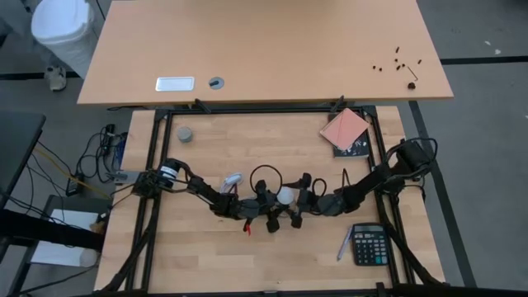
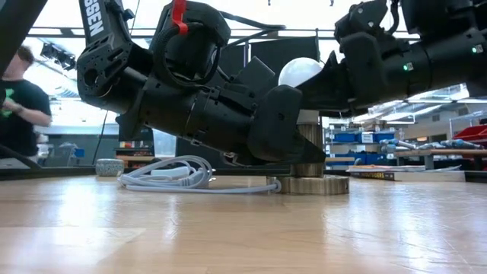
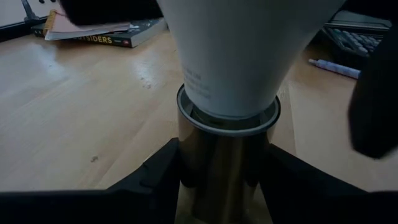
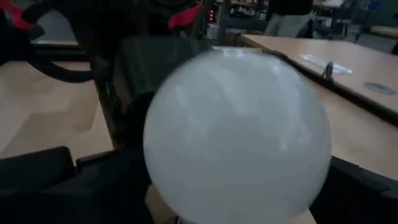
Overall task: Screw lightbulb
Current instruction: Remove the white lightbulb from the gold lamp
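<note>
The white lightbulb (image 1: 285, 195) stands upright at mid-table, its narrow end down in the collar (image 3: 227, 115) of a brass socket (image 2: 310, 137). The socket's round base (image 2: 308, 185) rests on the table, and a white cable (image 2: 163, 176) lies coiled beside it. My left gripper (image 1: 274, 205) comes in from the left and is shut on the socket's neck below the bulb. My right gripper (image 1: 299, 198) comes in from the right and is open. Its fingers (image 4: 37, 180) stand on either side of the bulb's round head (image 4: 236, 137), and I see no grip there. My left gripper pinches the socket's brass neck (image 3: 217, 168) between its two fingers (image 3: 155, 180), just under the collar. The fingers come nearly level from the table's left, one on each side of the upright neck. The socket stands upright with its base on the table.
A calculator (image 1: 369, 245) and a pen (image 1: 344, 245) lie near the front right. A book under pink paper (image 1: 346, 130) sits at the back right, a grey puck (image 1: 185, 134) at the back left. A person (image 2: 19, 99) stands beyond the table.
</note>
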